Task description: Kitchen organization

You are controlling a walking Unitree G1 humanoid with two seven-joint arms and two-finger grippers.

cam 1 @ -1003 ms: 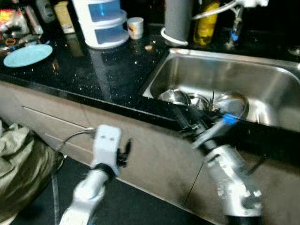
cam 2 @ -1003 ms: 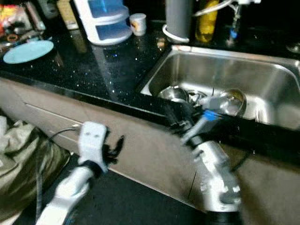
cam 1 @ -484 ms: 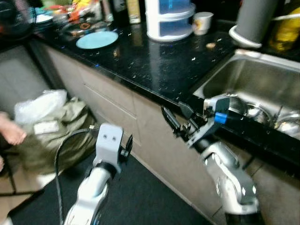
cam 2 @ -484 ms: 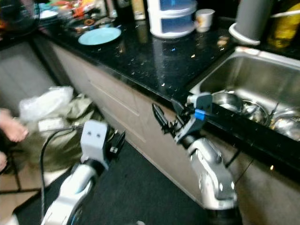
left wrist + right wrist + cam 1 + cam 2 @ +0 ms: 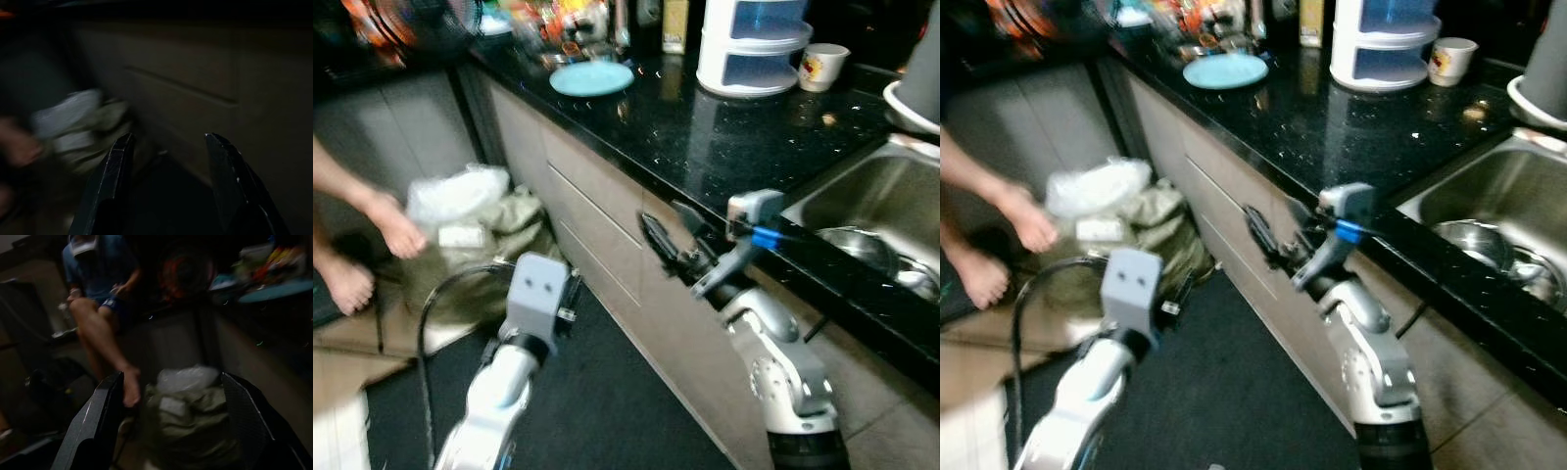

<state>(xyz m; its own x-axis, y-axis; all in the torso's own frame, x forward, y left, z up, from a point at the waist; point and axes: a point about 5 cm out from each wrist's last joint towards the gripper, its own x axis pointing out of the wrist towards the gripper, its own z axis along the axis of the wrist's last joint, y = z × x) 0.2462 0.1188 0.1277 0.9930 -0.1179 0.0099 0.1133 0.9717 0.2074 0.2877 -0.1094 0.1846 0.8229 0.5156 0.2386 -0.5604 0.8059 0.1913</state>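
Note:
My right gripper (image 5: 668, 227) is held out in front of the black counter's edge (image 5: 705, 196), open with nothing in it. Its wrist view (image 5: 172, 379) looks between spread fingers at a seated person and a bag on the floor. My left gripper (image 5: 572, 298) hangs low over the dark floor mat, and its fingers (image 5: 115, 181) stand apart and empty in the left wrist view. On the counter lie a light blue plate (image 5: 592, 76), a white and blue drawer box (image 5: 751, 44) and a cup (image 5: 823, 66). Steel bowls (image 5: 862, 245) sit in the sink at the right.
A person's two bare feet (image 5: 347, 284) are at the left. Beside them on the floor lies an olive bag topped by a white plastic bag (image 5: 470, 201). Beige cabinet drawers (image 5: 587, 206) run under the counter. Clutter crowds the counter's far end (image 5: 558, 20).
The camera has swung left: the sink slid to the right edge, and the floor bags and the person's two feet came into view. Both grippers stay open and empty.

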